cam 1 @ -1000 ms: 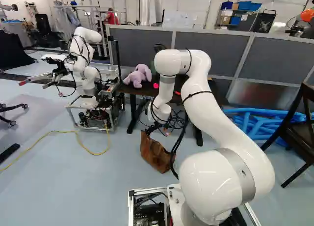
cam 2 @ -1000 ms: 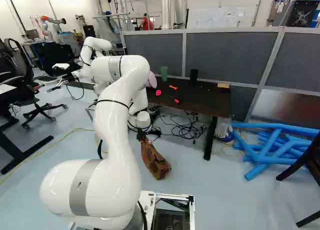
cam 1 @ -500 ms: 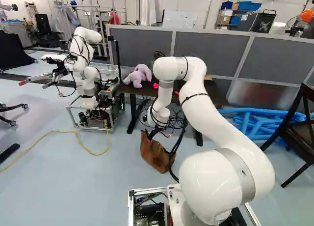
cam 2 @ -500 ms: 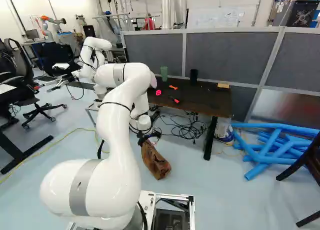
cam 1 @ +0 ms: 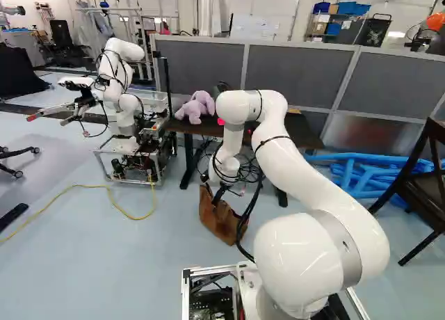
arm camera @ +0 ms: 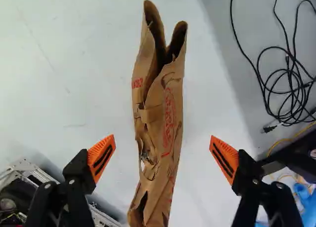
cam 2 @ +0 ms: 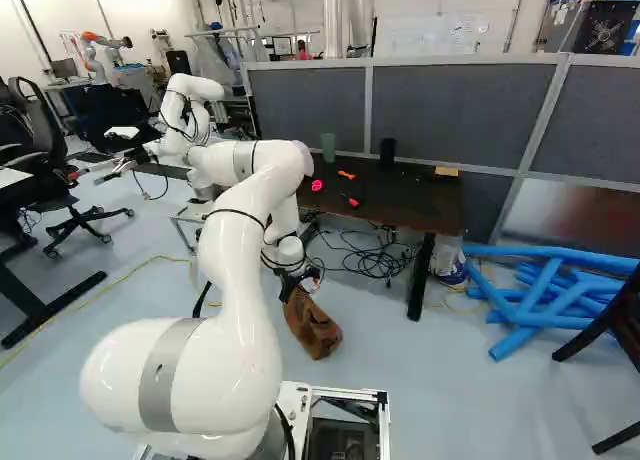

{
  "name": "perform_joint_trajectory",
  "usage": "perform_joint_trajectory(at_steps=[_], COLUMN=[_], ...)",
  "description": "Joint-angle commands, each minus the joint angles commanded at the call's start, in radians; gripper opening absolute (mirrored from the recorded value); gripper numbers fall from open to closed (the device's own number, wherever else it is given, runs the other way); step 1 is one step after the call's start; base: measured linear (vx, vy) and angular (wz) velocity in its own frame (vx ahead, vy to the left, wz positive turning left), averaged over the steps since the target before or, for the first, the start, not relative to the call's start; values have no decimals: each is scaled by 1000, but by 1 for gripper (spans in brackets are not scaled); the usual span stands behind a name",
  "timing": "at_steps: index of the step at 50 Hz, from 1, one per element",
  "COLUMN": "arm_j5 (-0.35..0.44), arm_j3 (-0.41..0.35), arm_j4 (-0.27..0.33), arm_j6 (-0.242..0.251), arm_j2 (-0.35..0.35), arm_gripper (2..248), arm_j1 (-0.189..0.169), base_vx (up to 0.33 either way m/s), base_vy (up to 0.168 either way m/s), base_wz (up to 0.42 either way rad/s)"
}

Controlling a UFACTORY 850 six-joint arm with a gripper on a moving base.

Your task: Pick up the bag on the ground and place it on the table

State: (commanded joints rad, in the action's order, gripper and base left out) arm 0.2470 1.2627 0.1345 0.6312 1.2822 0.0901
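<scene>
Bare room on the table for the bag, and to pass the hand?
Table: bare from red-handled tool to right edge in right base view, tan block behind. Floor: bare between paper bag and yellow cable, also both sides of bag within open hand. Crowded: coiled black cables below table.

I have room at both sides of the brown paper bag [arm camera: 170,108], up to my orange pads [arm camera: 102,157]. Right of centre in the right base view, a dark flat table [cam 2: 405,202] and looped black cables [cam 2: 374,264] make obstacles.
</scene>
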Motion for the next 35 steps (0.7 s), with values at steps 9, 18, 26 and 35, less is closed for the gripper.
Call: perform_joint_trajectory(at_steps=[9,18,26,35], arm_j5=[0,0,0,0], arm_j3=[29,58,84,115], arm_j4=[0,0,0,0], arm_j6=[18,20,20,20], arm_j2=[34,68,98,132], arm_gripper=[247,247,247,247], arm_j1=[0,0,1,7], base_vx=[0,0,0,0], base_vy=[0,0,0,0], base_wz=[0,0,0,0])
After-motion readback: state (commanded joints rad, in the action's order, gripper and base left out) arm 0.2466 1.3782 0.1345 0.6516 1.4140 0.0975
